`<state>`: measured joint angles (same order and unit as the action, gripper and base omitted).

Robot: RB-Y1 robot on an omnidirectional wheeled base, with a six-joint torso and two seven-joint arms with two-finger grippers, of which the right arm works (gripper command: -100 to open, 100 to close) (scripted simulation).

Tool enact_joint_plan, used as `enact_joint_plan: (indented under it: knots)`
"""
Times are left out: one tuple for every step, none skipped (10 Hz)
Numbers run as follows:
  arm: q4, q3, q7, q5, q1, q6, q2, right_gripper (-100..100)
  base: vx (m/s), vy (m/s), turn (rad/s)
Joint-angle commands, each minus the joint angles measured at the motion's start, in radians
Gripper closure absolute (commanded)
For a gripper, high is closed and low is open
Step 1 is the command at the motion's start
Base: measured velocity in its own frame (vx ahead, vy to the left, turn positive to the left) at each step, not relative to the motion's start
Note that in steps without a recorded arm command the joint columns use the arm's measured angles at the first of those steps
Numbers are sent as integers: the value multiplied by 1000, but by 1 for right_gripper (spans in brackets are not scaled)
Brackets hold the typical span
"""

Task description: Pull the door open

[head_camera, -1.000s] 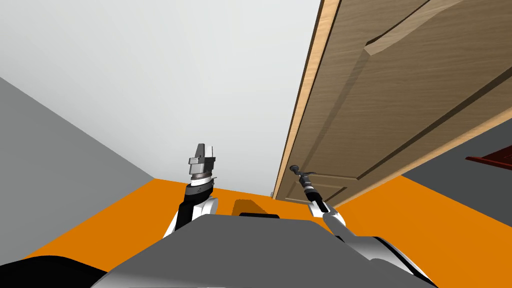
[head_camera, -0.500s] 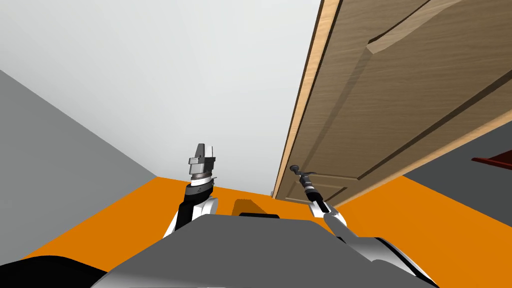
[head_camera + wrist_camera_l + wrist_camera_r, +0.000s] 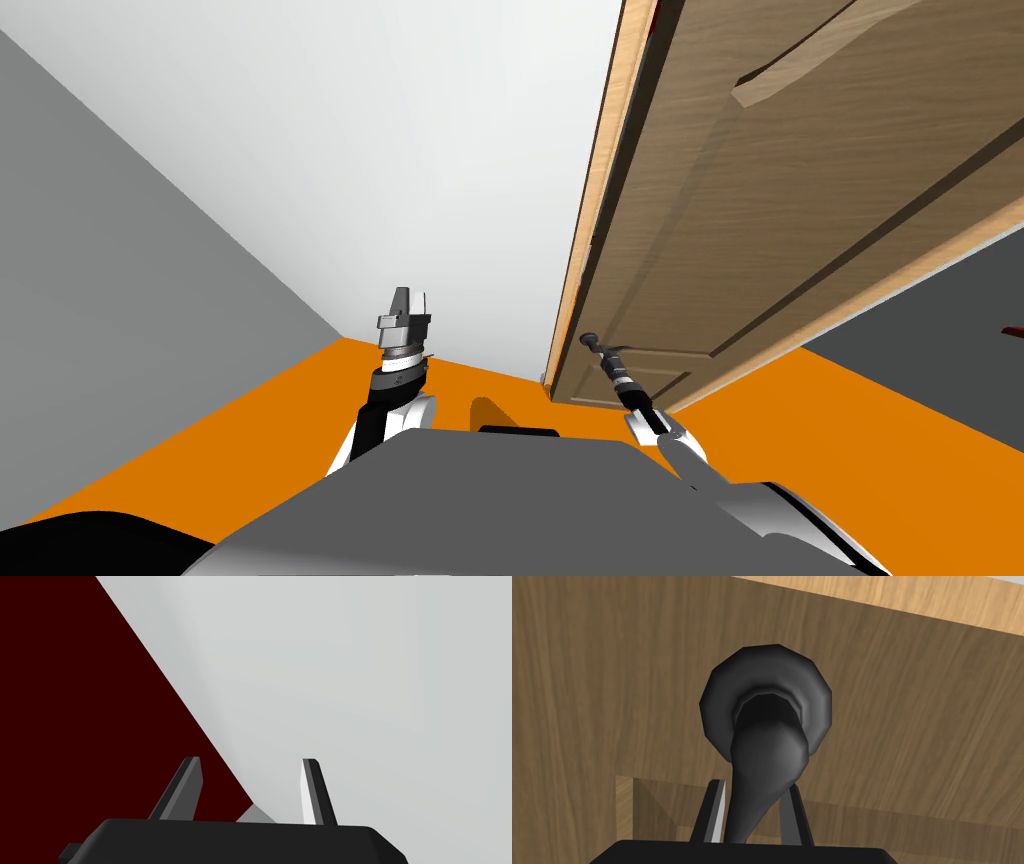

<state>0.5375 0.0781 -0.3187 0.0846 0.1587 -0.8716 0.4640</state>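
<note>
Door [image 3: 800, 200] of wood, one dark handle [image 3: 767, 746] in right gripper [image 3: 755, 784]

Setting: house interior, probably a hallway or room corner. Evidence: panelled wooden door [image 3: 800, 180] with a dark lever handle [image 3: 767, 726] and a light wooden frame [image 3: 598, 200]. Left of the door is a plain white wall [image 3: 350, 150], then a grey wall [image 3: 100, 300]. Below the door is a flat orange floor [image 3: 850, 430].
</note>
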Motion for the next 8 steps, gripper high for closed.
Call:
enact_joint_plan:
  knots:
    - [10, 17, -23, -8, -13, -19, 17, 100, -200, -56, 92]
    - [12, 26, -34, -12, -19, -27, 24, 100, -195, -79, 82]
    - [-2, 22, -27, -10, -10, -23, 17, 100, -89, -40, 28]
    - [-3, 41, -50, -17, -27, -54, 32, 100, -157, -41, 134]
    - [-3, 50, -61, -20, -35, -72, 43, 100, -216, -94, 138]
    - [-3, 55, -68, -22, -40, -82, 49, 100, -175, -95, 82]
    - [-3, 61, -74, -24, -45, -92, 55, 100, -136, -72, 63]
    - [-3, 71, -87, -28, -54, -111, 66, 100, -157, -75, 95]
